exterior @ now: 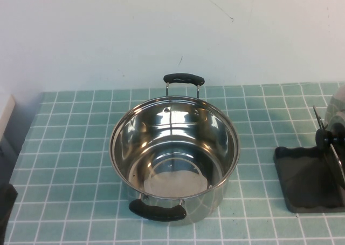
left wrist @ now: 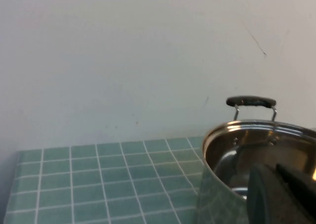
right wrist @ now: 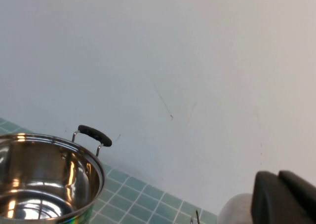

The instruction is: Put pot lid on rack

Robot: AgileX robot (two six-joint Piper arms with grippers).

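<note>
The pot lid stands on its edge in the rack at the table's right side, held between thin wire bars, with its black knob facing the pot. Its rounded top also shows in the right wrist view. The open steel pot with two black handles sits mid-table. My left gripper is raised well to the left of the pot, fingers together and empty. My right gripper is raised beside the lid, fingers together, holding nothing. Only a dark part of the left arm shows in the high view.
The table is covered in green tiles and backs onto a pale wall. A white object stands at the far left edge. The rack runs out of the high view at the right edge.
</note>
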